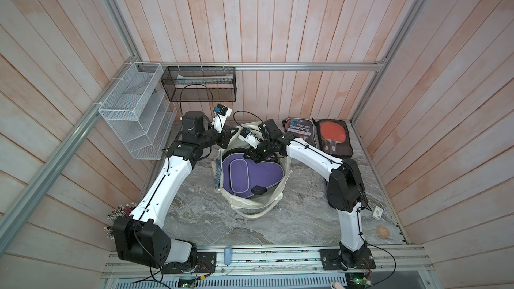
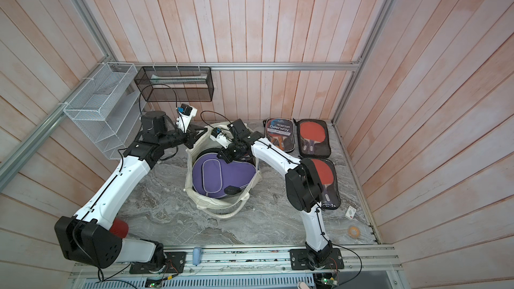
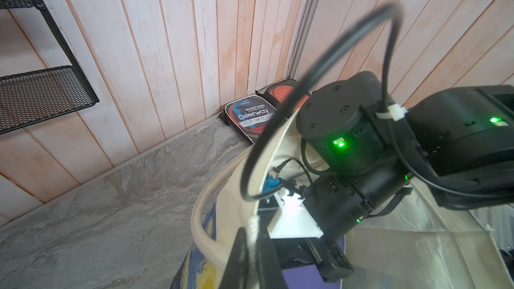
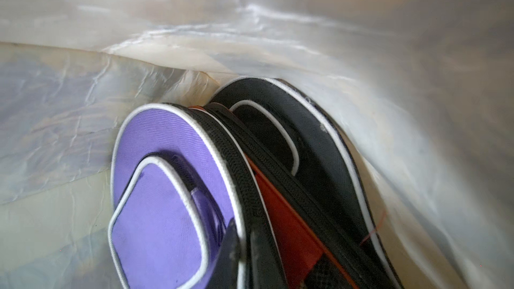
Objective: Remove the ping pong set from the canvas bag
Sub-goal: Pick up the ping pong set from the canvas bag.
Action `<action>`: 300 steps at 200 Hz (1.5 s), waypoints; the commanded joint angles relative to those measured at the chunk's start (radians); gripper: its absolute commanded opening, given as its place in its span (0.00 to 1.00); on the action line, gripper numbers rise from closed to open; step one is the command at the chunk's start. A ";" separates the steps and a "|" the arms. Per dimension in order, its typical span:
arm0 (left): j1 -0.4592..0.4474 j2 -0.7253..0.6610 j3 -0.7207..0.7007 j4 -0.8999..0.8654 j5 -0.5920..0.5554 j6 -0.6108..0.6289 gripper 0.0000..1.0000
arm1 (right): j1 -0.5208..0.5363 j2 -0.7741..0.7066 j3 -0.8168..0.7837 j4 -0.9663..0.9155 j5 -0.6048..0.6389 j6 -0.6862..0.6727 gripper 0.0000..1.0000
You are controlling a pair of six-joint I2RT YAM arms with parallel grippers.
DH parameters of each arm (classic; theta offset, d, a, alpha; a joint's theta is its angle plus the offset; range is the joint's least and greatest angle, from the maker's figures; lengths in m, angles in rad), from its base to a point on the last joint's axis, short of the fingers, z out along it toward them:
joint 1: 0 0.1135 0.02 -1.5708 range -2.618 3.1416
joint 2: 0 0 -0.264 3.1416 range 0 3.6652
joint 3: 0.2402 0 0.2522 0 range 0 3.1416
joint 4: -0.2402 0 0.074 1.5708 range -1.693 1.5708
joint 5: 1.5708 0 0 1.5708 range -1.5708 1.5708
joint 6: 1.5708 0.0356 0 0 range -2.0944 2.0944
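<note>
While left jaws pinch the canvas bag (image 1: 250,202), right jaws clamp the purple case (image 1: 258,173) (black case (image 4: 319,140) alongside).

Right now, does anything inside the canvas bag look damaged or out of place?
The purple paddle case in the canvas bag looks zipped shut, a red case showing between it and the black one; a loose orange thread trails off the black cover.

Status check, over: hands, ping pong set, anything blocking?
Left hand shut on canvas bag rim. Right hand shut on purple case edge, inside bag. Black case pressed alongside.
</note>
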 commanded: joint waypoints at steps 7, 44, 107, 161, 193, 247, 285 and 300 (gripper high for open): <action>-0.006 -0.008 0.021 0.107 0.037 -0.006 0.00 | -0.008 -0.110 0.044 -0.029 0.035 -0.013 0.00; -0.007 0.006 0.023 0.102 0.021 -0.003 0.00 | -0.008 -0.224 0.048 -0.008 0.092 -0.042 0.00; -0.007 0.025 0.032 0.101 0.012 0.001 0.00 | -0.015 -0.367 0.091 0.019 0.182 -0.073 0.00; -0.006 0.025 0.024 0.101 0.008 0.001 0.00 | -0.049 -0.408 0.181 0.045 0.231 -0.092 0.00; -0.006 0.027 0.021 0.102 0.009 0.000 0.00 | -0.072 -0.395 0.240 0.072 0.176 -0.072 0.00; -0.006 0.023 0.029 0.095 -0.007 0.011 0.00 | -0.081 -0.406 0.255 0.192 0.272 -0.003 0.00; -0.004 0.008 0.057 0.061 -0.068 0.054 0.00 | -0.114 -0.414 0.318 0.259 0.421 0.067 0.00; 0.005 -0.001 0.064 0.051 -0.080 0.067 0.00 | -0.133 -0.418 0.324 0.262 0.482 0.098 0.00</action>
